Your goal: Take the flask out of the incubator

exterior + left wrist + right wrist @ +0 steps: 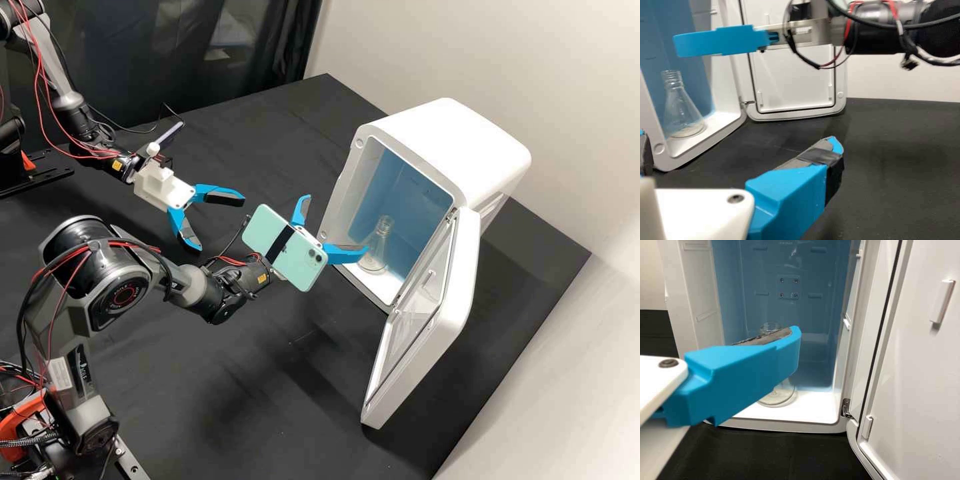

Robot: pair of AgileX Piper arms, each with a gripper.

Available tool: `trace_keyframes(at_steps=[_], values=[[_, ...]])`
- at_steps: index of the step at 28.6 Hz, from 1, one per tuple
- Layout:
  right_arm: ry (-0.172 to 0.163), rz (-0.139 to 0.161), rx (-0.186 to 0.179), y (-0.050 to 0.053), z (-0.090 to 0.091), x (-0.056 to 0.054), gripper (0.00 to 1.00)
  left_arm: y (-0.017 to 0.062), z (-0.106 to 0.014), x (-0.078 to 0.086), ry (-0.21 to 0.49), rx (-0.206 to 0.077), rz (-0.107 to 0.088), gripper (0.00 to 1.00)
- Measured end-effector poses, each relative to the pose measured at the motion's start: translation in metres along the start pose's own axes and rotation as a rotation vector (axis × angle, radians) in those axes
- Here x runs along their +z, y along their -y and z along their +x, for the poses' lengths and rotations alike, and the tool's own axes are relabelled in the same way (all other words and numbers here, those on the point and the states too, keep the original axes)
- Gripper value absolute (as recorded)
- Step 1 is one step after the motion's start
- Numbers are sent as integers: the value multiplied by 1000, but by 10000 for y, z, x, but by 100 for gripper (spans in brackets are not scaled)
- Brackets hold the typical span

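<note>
A clear conical flask point(379, 247) stands upright on the floor of the white incubator point(460, 147), against its blue inner wall. The incubator door point(427, 313) hangs open toward the front. My right gripper point(336, 225) is at the incubator's mouth, open, with one fingertip just in front of the flask and nothing between the fingers. In the right wrist view its blue finger point(740, 375) partly covers the flask point(777, 396). My left gripper point(220, 222) is open and empty, above the bench to the left of the right gripper. The left wrist view has the flask point(680, 107) inside the incubator.
The black bench point(280, 373) stretches in front of and left of the incubator. The open door point(920, 365) bounds the opening on its hinge side. The right arm's wrist carries a mint-green phone point(287, 248). The right arm's finger point(720, 41) crosses the left wrist view.
</note>
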Motion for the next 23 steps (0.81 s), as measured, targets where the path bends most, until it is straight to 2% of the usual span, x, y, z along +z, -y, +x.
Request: trace_keyframes(at_steps=[4, 8, 18, 23], values=[[0, 0, 0, 0, 0, 0, 100, -26, -14, -115, -32, 12, -16, 100], [0, 0, 0, 0, 0, 0, 100, -43, -27, -181, -52, 23, -19, 100], [0, 4, 0, 0, 0, 0, 100, -33, -38, -179, -51, 23, -20, 100], [-5, 5, 5, 1, 112, 4, 100, -11, -56, -178, -52, 16, -21, 100]])
